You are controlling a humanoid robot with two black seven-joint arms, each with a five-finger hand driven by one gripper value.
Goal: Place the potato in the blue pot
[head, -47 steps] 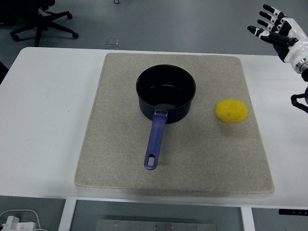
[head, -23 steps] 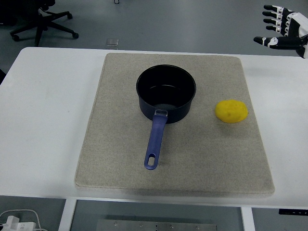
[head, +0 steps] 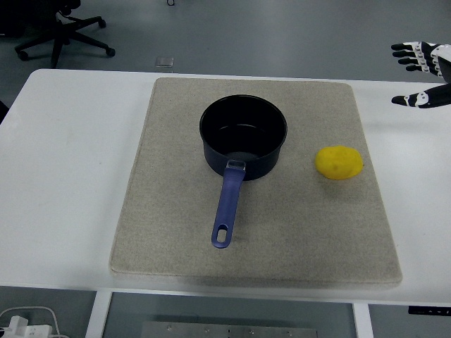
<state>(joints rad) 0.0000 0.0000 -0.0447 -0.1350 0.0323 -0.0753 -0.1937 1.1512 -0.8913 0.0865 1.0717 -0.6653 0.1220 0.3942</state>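
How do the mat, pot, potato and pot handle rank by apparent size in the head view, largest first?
1. mat
2. pot
3. handle
4. potato
Handle and potato are close: the handle is longer, the potato wider.

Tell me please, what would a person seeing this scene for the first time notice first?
Probably the bright yellow potato, lying alone on the right part of the beige mat. Next, the blue pot near the mat's middle, empty, its handle pointing toward the near edge. The right hand, fingers spread, hangs at the upper right edge, well apart from both.
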